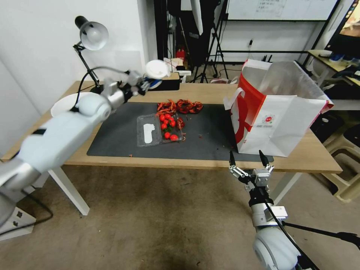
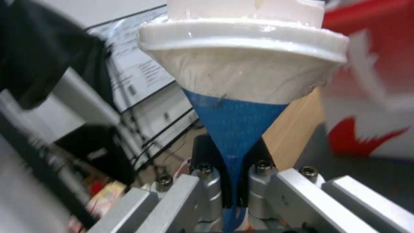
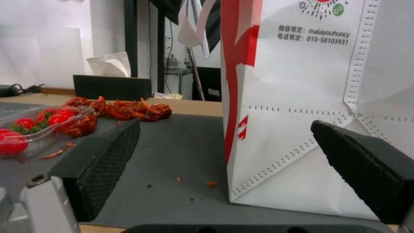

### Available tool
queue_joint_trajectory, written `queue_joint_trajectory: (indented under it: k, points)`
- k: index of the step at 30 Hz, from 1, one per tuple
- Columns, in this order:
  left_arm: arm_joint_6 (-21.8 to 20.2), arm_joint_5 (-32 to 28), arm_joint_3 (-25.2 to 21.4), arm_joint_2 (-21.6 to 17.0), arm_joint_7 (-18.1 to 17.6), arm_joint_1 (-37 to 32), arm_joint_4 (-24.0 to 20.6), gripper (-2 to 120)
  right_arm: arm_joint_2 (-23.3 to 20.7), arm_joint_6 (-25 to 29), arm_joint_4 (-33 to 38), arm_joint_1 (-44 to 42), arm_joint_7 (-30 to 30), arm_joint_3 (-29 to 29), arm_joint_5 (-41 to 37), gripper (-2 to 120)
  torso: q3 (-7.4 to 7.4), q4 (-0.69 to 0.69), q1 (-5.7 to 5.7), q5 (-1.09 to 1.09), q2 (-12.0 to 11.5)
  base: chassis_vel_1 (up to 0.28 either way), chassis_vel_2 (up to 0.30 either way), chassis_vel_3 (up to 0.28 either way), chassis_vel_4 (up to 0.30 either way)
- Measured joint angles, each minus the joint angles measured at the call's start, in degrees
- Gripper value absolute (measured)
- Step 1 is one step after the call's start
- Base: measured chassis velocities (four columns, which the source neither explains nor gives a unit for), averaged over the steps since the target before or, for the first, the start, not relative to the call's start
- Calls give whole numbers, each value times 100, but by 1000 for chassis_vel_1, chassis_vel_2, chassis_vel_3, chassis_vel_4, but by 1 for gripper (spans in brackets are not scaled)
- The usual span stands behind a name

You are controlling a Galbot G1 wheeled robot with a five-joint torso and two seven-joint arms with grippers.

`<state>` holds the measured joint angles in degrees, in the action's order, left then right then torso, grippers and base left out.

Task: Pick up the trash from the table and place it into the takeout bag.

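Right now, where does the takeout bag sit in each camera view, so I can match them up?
Head view: takeout bag upright at the table's right end.
Left wrist view: blurred red-and-white bag behind the crushed paper cup.
Right wrist view: bag close ahead, between the fingers.
Shared landmark: dark grey mat.

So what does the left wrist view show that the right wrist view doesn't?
Left wrist only: the left claw shut on a flattened blue-and-white paper cup with a white lid.
Right wrist only: the open right claw, a clear tray of cherry tomatoes, crayfish shells, a black tissue box.
Both: the takeout bag, the table, the dark grey mat.
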<state>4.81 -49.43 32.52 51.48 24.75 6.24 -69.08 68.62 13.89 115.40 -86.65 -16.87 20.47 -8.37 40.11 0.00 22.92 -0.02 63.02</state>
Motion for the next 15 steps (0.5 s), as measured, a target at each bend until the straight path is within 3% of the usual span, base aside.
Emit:
queue_joint_trajectory:
  k: [8,13,15]
  points:
    - [-320,-633,1231,724,371,1429,128,0,-7,-4,3,55,0,2,-12,99,0,1,0,2,0,0,0,0,0]
    - [-442,-822,1640,1183,527,1828,267,0,3,-5,13,69,2,2,-20,99,0,-1,0,3,0,0,0,0,0]
    - [-498,-895,1853,1542,729,2096,475,0,4,-6,29,69,2,5,-27,99,0,-2,0,4,0,0,0,0,0]
